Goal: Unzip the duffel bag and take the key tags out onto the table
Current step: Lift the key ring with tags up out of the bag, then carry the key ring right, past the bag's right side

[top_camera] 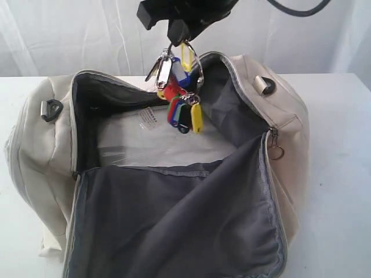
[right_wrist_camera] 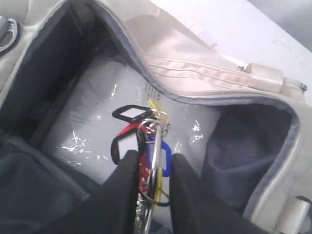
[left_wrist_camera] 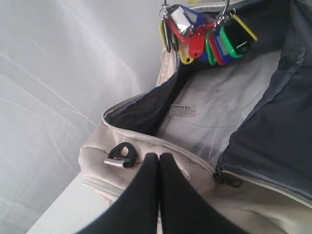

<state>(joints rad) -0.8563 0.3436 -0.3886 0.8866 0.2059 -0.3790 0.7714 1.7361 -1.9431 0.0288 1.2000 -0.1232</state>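
Note:
The cream duffel bag (top_camera: 284, 116) lies unzipped on the white table (top_camera: 342, 174), its dark grey lining folded back. My right gripper (top_camera: 177, 33) hangs above the bag's opening, shut on the key tags (top_camera: 181, 98). The bunch of yellow, red, green, blue and black tags dangles from metal rings, clear of the bag's floor. In the right wrist view the rings and key tags (right_wrist_camera: 141, 146) sit between my right gripper's (right_wrist_camera: 153, 158) fingers. My left gripper (left_wrist_camera: 159, 156) is shut on nothing, held up off to the side of the bag's end (left_wrist_camera: 97, 165) with a black D-ring (left_wrist_camera: 122, 155).
Clear plastic-wrapped stuffing (top_camera: 151, 145) fills the bag's floor. The metal zipper-pull ring (top_camera: 277, 152) hangs on the bag's right side, and a second D-ring (top_camera: 265, 84) sits at the far right end. A white curtain (top_camera: 69, 35) backs the table.

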